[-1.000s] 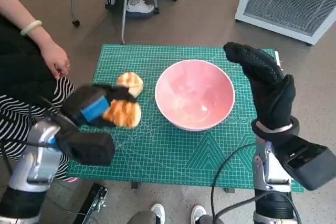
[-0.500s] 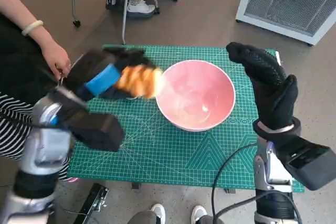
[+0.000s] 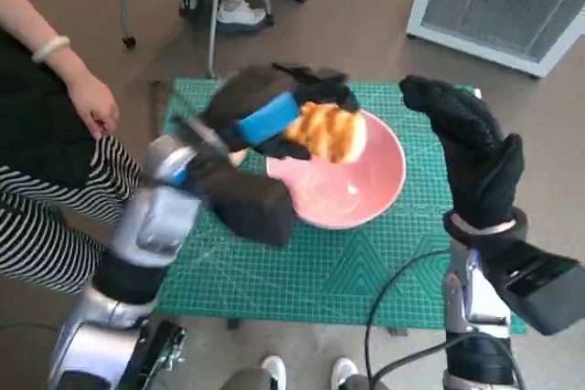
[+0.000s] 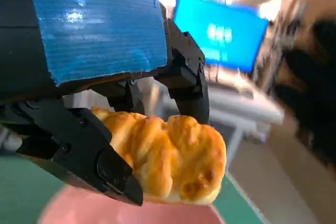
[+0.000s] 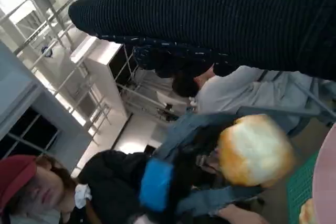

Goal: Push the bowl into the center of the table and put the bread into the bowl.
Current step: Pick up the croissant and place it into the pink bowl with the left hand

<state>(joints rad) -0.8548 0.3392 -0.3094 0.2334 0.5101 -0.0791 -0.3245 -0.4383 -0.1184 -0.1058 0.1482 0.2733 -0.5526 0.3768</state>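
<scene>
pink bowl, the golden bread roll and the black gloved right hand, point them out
pink round bowl [image 3: 361,198], head view, on its bare inner wall.
golden braided bread roll [image 3: 327,132], head view, on its crust, held by the left hand [image 3: 274,109] above the bowl.
black knitted right hand [image 3: 471,157], head view, on the glove's back.

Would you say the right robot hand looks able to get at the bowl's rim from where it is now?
Probably yes: the right robot hand stands open just beside the pink bowl, nothing between them. The left robot hand holds the bread over the bowl's far side.
</scene>
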